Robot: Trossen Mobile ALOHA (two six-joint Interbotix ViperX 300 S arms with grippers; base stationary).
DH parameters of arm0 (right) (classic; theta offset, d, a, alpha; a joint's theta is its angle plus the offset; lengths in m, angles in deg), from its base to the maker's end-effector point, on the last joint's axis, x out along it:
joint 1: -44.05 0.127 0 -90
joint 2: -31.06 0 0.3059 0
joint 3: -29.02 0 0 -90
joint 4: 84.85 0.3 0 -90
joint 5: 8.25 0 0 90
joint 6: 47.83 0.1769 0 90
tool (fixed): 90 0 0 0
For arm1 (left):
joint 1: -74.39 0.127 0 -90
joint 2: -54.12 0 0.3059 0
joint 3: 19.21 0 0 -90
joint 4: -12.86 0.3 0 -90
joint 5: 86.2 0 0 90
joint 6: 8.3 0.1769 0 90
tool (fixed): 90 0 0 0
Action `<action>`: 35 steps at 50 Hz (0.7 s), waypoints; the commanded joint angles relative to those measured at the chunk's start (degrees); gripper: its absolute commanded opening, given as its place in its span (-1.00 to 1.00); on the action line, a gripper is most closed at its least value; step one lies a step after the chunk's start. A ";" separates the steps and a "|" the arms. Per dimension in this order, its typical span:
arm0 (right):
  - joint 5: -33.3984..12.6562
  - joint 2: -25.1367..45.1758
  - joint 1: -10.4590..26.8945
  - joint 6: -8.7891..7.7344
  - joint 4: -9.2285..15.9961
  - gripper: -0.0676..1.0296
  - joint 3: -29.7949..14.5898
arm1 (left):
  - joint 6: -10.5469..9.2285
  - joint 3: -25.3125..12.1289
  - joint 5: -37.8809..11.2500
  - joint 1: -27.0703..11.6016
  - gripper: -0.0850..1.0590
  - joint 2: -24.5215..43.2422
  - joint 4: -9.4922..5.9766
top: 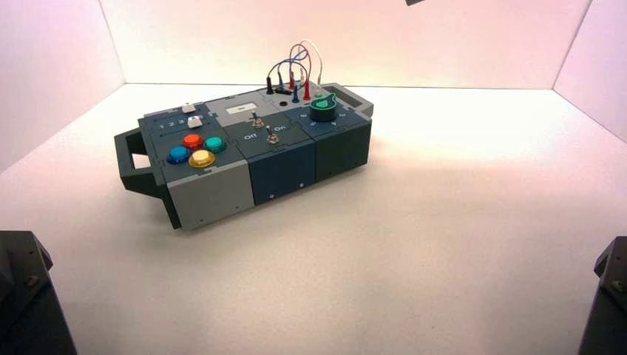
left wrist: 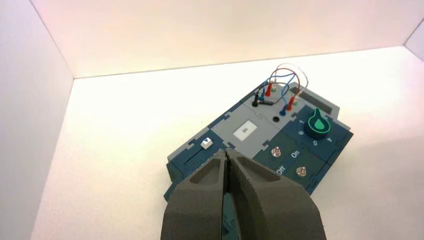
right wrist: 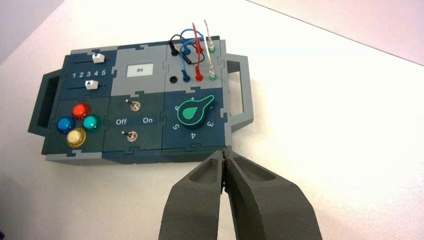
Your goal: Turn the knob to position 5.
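The knob (top: pixel 323 109) is round and teal-green and sits on the box's right end, in front of the wires. In the right wrist view the knob (right wrist: pixel 195 112) has its pointer tab aimed between the wire sockets and the grey handle, on the far side of the dial from the printed 5 (right wrist: pixel 175 127). It also shows in the left wrist view (left wrist: pixel 318 125). My right gripper (right wrist: pixel 225 152) is shut and empty, over the table just in front of the box's knob end. My left gripper (left wrist: pixel 227 152) is shut and empty, back from the box's slider end.
The box (top: pixel 207 196) stands turned on the white table. It bears red, teal, blue and yellow buttons (right wrist: pixel 79 123), two toggle switches (right wrist: pixel 132 120) marked Off and On, two sliders (right wrist: pixel 95 71), a small display (right wrist: pixel 139 71), plugged wires (right wrist: pixel 197 50) and end handles (right wrist: pixel 242 90). Both arms (top: pixel 22 296) are reached out above the table near the box.
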 commanded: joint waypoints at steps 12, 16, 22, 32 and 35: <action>0.18 -0.18 0.18 0.18 0.44 -0.92 -0.79 | -0.09 -0.53 0.70 -0.18 -0.91 0.35 -0.09; 0.35 0.88 0.09 0.18 0.53 -0.92 -0.79 | 0.00 -0.53 0.70 -0.18 -0.91 0.53 -0.09; 0.18 4.48 0.09 0.18 0.44 -0.92 -1.93 | -0.09 -0.53 0.70 -0.18 -0.91 1.05 -0.18; -1.23 9.76 0.09 0.09 0.35 -0.92 -5.27 | -0.09 -0.53 0.70 -0.18 -0.91 1.14 -0.18; -1.32 10.46 0.09 0.09 0.35 -0.92 -5.62 | -0.09 -0.53 0.70 -0.18 -0.91 1.58 -0.09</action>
